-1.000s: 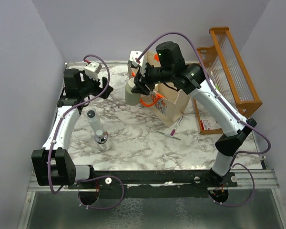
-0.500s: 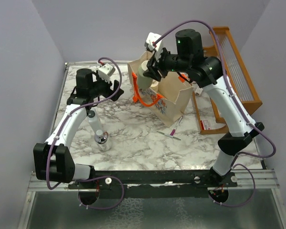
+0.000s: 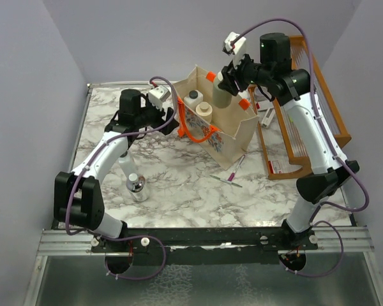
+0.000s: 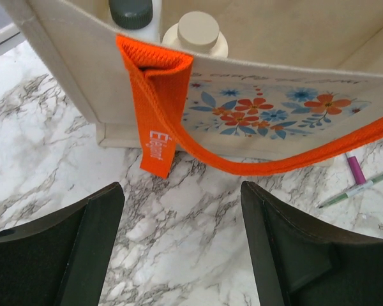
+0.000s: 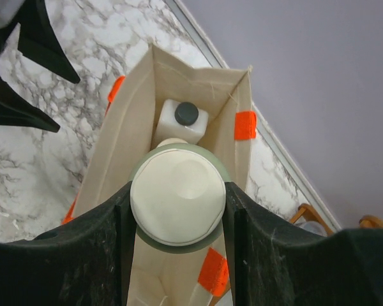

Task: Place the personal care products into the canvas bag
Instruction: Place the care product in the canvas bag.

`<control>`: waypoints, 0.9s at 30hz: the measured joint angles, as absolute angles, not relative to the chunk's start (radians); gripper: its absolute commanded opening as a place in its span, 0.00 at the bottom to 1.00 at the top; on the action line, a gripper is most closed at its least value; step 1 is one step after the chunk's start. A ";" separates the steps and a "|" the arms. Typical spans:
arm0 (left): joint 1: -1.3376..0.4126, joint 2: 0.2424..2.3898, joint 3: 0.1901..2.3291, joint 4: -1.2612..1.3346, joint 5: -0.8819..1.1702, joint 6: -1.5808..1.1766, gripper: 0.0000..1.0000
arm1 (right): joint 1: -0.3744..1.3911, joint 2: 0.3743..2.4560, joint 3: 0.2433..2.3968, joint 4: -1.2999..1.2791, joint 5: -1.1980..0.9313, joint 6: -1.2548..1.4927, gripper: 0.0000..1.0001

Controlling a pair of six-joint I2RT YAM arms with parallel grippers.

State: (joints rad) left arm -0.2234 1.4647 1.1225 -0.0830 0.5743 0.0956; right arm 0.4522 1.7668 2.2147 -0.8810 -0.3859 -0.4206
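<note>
Our marble table (image 3: 179,185) bears the upright canvas bag (image 3: 233,131). Our right gripper (image 3: 233,71) clamps the green bottle (image 3: 220,95) above its mouth; our left gripper (image 4: 182,210) hangs open beside the orange handle (image 4: 159,127). Inside stand a dark-capped bottle (image 3: 193,97) and a beige bottle (image 3: 205,109); outside, a white bottle (image 3: 126,162) and a clear bottle (image 3: 138,188).

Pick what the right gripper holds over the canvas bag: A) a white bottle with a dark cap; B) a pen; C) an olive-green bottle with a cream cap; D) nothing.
C: in the right wrist view the right gripper is clamped on the olive-green bottle, cream cap toward the camera, above the open canvas bag.
</note>
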 measured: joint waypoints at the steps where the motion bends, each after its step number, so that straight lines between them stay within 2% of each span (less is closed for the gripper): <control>1: -0.231 1.475 1.131 -0.078 0.574 0.090 0.76 | 0.442 1.767 2.197 -0.877 -0.387 -0.420 0.01; 18: -0.288 1.535 1.172 -0.037 0.547 0.065 0.75 | 0.388 1.760 1.859 -0.792 -0.420 -0.424 0.01; 27: -0.380 1.481 1.242 -0.136 0.501 0.289 0.75 | 0.385 1.761 1.832 -0.749 -0.448 -0.423 0.01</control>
